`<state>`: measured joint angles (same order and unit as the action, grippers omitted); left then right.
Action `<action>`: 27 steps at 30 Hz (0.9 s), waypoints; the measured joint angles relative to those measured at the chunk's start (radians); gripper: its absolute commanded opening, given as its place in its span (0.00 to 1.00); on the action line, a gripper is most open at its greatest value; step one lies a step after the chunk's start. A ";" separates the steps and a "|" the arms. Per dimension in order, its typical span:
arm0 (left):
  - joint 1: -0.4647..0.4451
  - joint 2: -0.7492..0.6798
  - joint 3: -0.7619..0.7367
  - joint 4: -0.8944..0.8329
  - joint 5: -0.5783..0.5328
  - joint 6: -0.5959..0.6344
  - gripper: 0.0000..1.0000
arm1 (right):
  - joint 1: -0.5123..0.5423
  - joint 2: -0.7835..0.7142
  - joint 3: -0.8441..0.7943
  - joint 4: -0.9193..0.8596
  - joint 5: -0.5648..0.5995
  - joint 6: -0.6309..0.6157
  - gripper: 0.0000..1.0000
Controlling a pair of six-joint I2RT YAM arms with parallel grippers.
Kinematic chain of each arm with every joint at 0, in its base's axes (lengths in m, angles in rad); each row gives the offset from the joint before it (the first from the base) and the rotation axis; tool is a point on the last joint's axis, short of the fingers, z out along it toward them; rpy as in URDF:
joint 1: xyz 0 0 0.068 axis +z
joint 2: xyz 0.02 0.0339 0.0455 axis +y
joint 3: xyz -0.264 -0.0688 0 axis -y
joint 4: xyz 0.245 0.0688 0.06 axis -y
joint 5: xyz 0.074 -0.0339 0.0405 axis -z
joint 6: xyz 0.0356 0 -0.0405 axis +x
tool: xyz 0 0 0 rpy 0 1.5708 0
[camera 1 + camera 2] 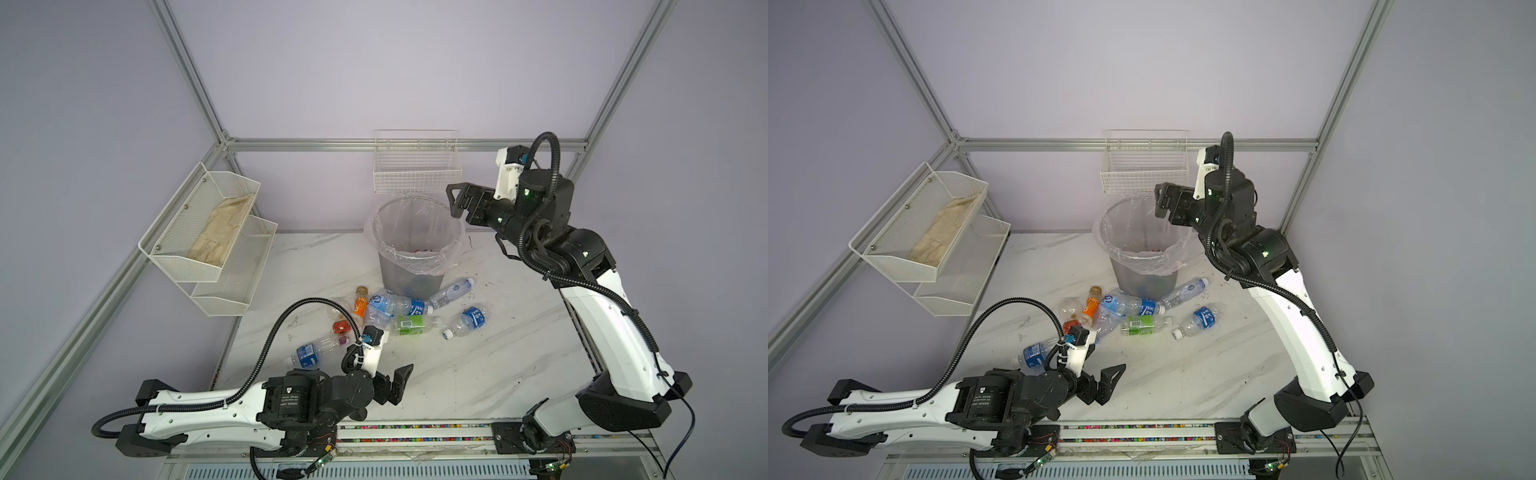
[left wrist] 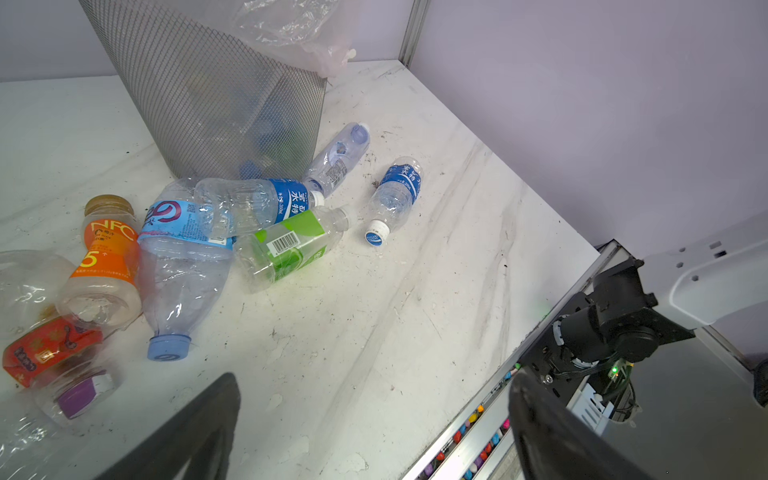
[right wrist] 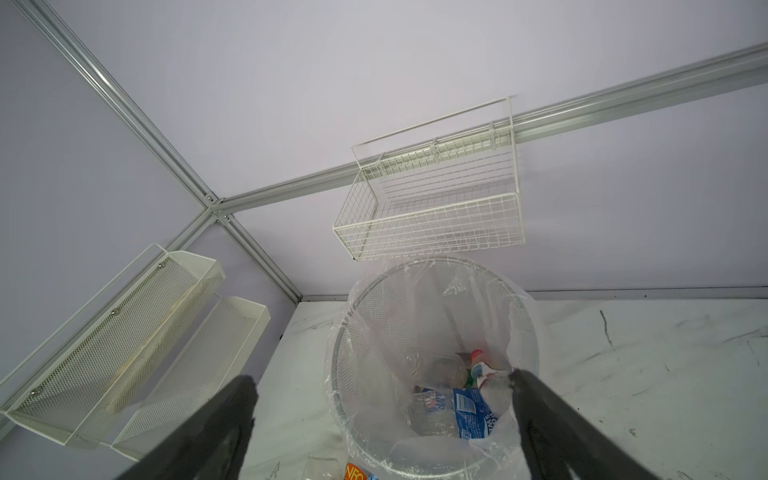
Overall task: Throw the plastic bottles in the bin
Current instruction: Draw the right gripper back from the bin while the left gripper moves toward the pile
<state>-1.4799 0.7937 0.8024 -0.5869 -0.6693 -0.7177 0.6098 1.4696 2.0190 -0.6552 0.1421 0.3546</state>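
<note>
at the bin (image 1: 392, 274) rim, upper centre, right gripper (image 1: 452, 203) is gaping empty; left gripper (image 1: 401, 384), gaping too, is high above the table, short of the green-labelled bottle (image 1: 411, 325).

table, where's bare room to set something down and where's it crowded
Bare: the tabletop between the green-label bottle, left gripper and front rail; also between mesh shelf and bin. Crowded: bottles heaped in front of the bin.

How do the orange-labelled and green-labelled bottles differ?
The orange-labelled plastic bottle has a cloudy beige body and a tan cap pointing toward the back wall; the green-labelled plastic bottle is clear and lies crosswise, neck toward the right. Both lie on their sides on the white marble table.
</note>
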 measured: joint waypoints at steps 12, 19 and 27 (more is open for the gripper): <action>0.076 0.137 0.039 -0.065 0.066 0.167 1.00 | 0.000 -0.224 -0.415 0.201 -0.241 0.034 0.97; 0.250 0.220 0.088 -0.057 0.219 0.290 1.00 | 0.000 -0.300 -0.575 0.270 -0.267 0.076 0.97; 0.348 0.392 0.134 -0.036 0.291 0.391 1.00 | 0.000 -0.420 -0.697 0.287 -0.272 0.082 0.97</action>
<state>-1.1320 1.1858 0.9363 -0.6231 -0.3782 -0.3271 0.6098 1.0492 1.3220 -0.3683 -0.1295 0.4366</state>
